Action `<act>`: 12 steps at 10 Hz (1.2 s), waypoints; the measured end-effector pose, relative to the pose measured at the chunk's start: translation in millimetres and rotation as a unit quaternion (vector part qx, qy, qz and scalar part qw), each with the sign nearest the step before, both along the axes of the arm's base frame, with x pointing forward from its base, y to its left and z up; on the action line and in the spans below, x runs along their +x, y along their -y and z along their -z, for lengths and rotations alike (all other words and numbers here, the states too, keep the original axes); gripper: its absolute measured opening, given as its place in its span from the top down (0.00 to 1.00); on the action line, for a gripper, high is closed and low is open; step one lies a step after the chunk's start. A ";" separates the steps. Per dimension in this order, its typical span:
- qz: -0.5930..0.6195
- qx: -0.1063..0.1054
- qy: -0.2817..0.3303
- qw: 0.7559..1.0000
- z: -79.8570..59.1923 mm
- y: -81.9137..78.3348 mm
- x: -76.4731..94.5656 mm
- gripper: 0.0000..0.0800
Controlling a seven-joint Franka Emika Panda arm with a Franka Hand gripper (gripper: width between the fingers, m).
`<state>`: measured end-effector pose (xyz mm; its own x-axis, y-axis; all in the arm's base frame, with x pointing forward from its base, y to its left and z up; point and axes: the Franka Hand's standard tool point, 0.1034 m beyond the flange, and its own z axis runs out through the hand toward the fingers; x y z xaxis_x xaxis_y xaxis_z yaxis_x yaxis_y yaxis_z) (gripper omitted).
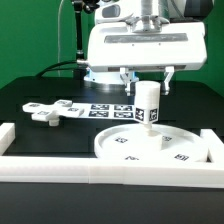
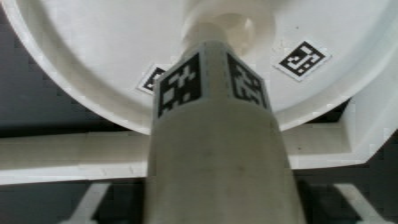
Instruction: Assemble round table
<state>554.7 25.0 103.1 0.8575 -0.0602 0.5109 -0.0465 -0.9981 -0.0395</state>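
Arm hangs down from the far side, wrist tilted, gripper [image 1: 148, 82] pointing down at a slant, slightly toward the exterior view's right. Its fingers [image 1: 127, 78] are closed, one each side of the cylinder leg [image 1: 148, 102] top. They clamp it.

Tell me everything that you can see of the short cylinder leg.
The short cylinder leg looks like smooth white plastic, with black-and-white square tags on its side. It stands upright, its lower end on the middle of the round disc. The gripper has a finger on each side of its top, gripping it.
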 end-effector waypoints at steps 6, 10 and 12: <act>-0.008 0.001 0.000 1.000 0.3 -10.1 0.4 0.49; -0.008 0.001 -0.003 1.000 6.6 -10.9 -0.3 0.49; -0.009 0.003 -0.008 1.000 14.0 -12.9 -0.1 0.49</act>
<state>554.6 37.9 89.1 0.8669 -0.0479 0.4962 -0.0297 -0.9986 -0.0445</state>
